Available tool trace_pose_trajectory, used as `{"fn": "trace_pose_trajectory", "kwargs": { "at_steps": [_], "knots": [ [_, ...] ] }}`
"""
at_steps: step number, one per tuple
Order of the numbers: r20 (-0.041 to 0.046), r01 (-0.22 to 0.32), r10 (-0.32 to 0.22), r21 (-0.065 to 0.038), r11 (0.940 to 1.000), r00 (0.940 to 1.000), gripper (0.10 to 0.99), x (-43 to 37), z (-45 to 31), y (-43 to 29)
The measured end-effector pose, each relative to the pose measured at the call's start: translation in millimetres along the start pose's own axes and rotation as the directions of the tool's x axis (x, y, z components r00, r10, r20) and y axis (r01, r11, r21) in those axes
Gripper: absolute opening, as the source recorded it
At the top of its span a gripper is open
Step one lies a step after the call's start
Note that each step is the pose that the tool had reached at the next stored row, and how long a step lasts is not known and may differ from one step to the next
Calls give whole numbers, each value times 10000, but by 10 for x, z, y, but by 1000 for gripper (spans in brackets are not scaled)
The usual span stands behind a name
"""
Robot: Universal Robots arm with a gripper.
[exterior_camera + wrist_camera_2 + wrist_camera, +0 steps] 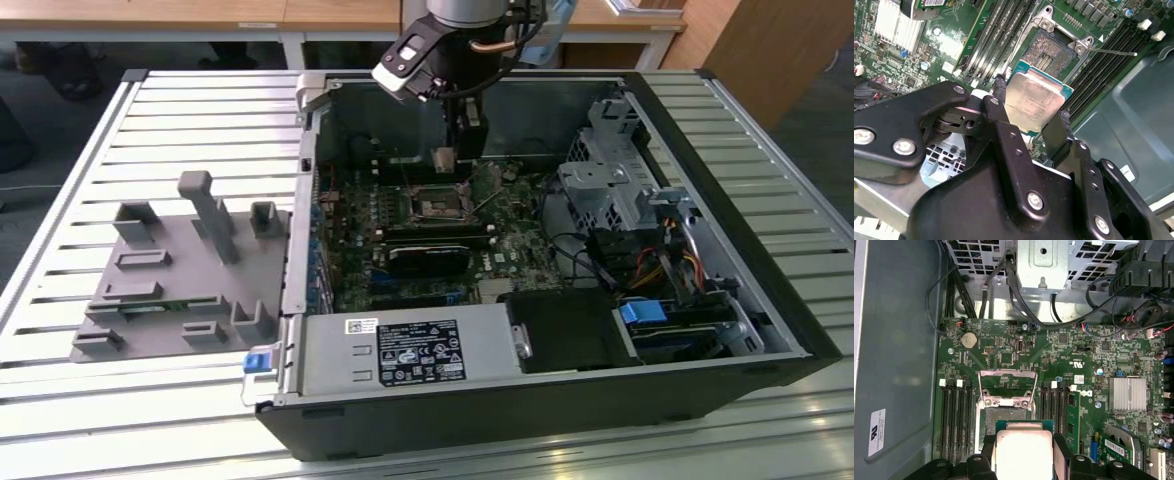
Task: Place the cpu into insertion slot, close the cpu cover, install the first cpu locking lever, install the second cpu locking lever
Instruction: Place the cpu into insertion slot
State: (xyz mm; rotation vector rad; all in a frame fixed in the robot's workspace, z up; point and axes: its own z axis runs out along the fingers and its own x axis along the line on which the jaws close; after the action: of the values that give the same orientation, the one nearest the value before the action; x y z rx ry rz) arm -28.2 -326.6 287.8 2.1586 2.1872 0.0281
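The cpu, a small square chip with a pale silver face, is held by its edges in my gripper, which is shut on it. In the exterior view the gripper hangs inside the open computer case, a little above and behind the insertion slot. The dark square insertion slot lies bare just beyond the cpu. In the first wrist view the cpu partly hides the slot, and the cpu cover stands swung open behind it. A thin locking lever sticks out beside the slot.
A long black card lies across the green board in front of the slot. Memory slots flank the socket. A metal drive cage and cables stand at the exterior view's right. A grey fixture sits outside the case.
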Motion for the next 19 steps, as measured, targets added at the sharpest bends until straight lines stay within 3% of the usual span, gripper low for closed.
{"fn": "trace_pose_trajectory", "kwargs": {
  "at_steps": [19],
  "knots": [
    [4, -35, 35, -12, 10000, 10000, 541, 35, 231, -15]
  ]
}}
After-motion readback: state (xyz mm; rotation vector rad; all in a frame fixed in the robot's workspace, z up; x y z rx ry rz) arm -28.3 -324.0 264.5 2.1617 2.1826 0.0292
